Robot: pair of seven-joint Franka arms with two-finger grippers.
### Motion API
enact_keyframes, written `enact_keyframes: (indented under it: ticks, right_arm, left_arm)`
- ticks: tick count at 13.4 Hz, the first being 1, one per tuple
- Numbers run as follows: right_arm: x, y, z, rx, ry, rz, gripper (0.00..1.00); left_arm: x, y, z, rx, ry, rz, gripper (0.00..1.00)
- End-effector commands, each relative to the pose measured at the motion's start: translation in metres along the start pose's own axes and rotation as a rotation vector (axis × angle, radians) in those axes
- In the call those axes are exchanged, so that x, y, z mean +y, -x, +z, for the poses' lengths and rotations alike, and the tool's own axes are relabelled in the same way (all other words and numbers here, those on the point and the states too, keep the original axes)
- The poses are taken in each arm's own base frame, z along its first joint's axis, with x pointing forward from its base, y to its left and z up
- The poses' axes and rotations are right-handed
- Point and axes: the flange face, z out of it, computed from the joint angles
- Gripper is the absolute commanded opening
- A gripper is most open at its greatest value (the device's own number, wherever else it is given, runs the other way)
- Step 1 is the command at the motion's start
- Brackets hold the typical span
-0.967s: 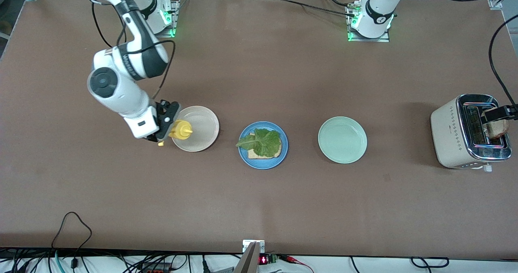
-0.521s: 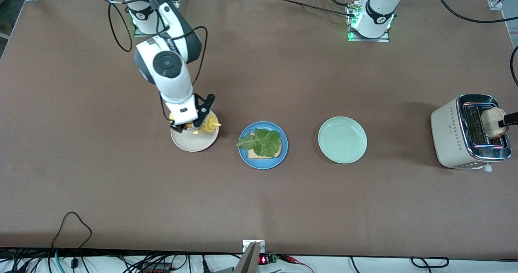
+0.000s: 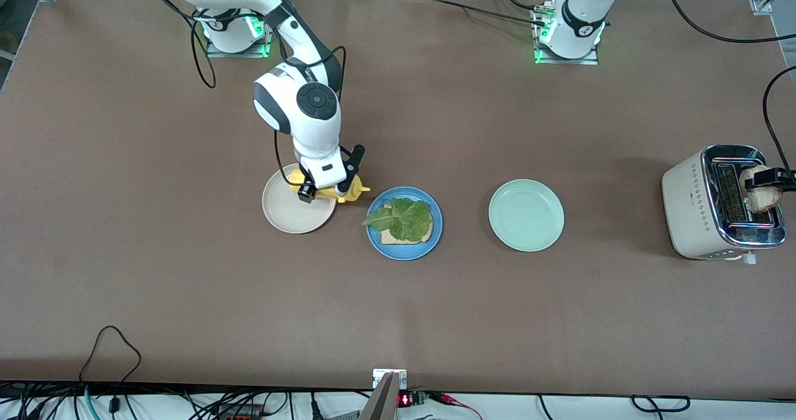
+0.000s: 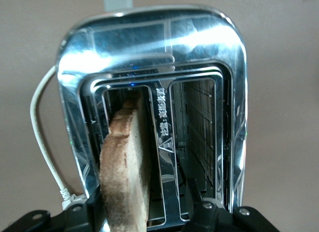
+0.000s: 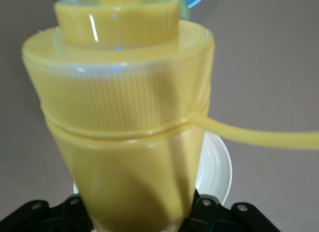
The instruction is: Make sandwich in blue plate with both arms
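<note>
Front view: on the brown table, the blue plate [image 3: 404, 223] sits near the middle, between a cream plate [image 3: 292, 211] toward the right arm's end and a mint plate [image 3: 526, 215] toward the left arm's end, carrying one bread slice [image 3: 398, 236] topped by a lettuce leaf [image 3: 401, 218]. The right gripper [image 3: 329, 191] hangs over the cream plate's rim, just beside the blue plate, its jaws clamped on a yellow squeeze bottle [image 3: 348, 190] tipped with the nozzle toward the sandwich; the right wrist view fills with that bottle [image 5: 124, 117], so the fingers' contact is seen only at its base. At the table's edge by the left arm's end, the left gripper [image 3: 771, 178] is at the toaster [image 3: 721, 202], over a second slice [image 3: 760, 197] standing in a slot. The left wrist view shows the slice [image 4: 124, 172] rising between the dark finger mounts, but whether the jaws grip it cannot be told. Toasted bread is likely light, stiff and crumbly, best pinched flat across its faces near the top crust; the lettuce looks soft and liable to slide. Most of the left arm is cut off at the frame's edge, and the bottom slice is largely hidden under the leaf.
</note>
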Motion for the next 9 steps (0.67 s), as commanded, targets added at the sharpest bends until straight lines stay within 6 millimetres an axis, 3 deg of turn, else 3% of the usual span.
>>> enact_keyframes:
  ticks: [1, 5, 7, 8, 9]
  right_arm:
    - [0.007, -0.021, 0.001, -0.002, 0.041, 0.004, 0.00]
    - [0.013, -0.026, 0.006, -0.002, 0.043, 0.011, 0.00]
    - [0.039, -0.006, -0.002, 0.012, 0.041, 0.124, 0.00]
    - [0.057, 0.011, -0.009, 0.021, 0.042, 0.161, 0.00]
    - [0.071, 0.032, -0.019, 0.033, 0.037, 0.192, 0.00]
  left_arm:
    - [-0.002, 0.003, 0.002, -0.014, 0.020, 0.052, 0.37]
    - [-0.017, 0.012, 0.004, -0.023, 0.008, 0.060, 0.01]
    - [-0.017, 0.012, -0.007, -0.015, -0.009, 0.085, 0.01]
    - [-0.015, 0.012, -0.024, 0.003, -0.023, 0.083, 0.01]
    - [-0.007, 0.015, -0.053, 0.015, -0.018, 0.078, 0.01]
